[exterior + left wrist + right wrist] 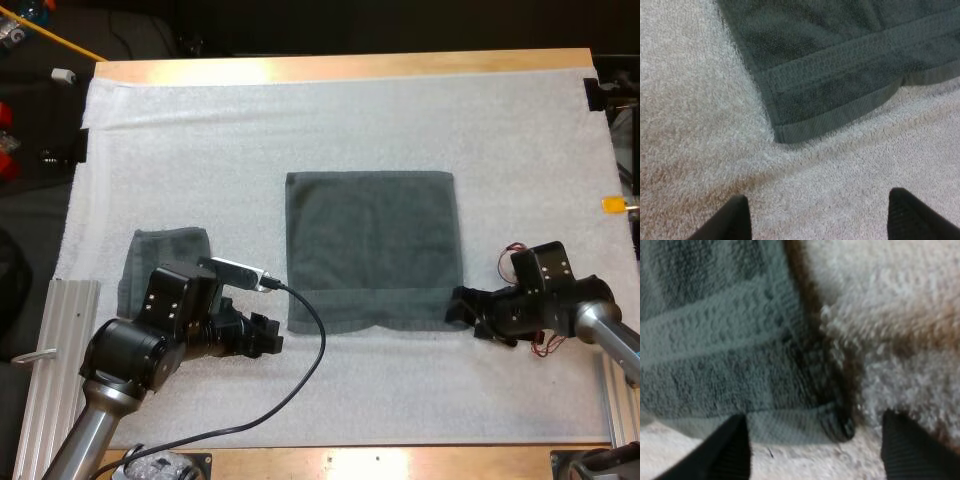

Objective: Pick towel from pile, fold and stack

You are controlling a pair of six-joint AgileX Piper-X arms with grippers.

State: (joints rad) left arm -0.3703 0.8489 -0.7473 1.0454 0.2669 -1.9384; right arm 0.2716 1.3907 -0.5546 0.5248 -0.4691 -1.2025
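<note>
Smaller towel (pixel 170 250) lies at the left of the white mat (pixel 400 120), partly hidden under the left arm, with a ribbed metal rail (pixel 60 340) beside the mat. Main towel (pixel 370 250) is a flat rectangle mid-mat. Left gripper (pixel 268 337) sits high, just off its near-left corner, fingers (pixel 737 220) wide apart, touching nothing. Right gripper (pixel 460 305) is at the near-right corner, fingers (pixel 735 445) wide, straddling that corner, not clamped. Both arms reach inward, only the right one low.
</note>
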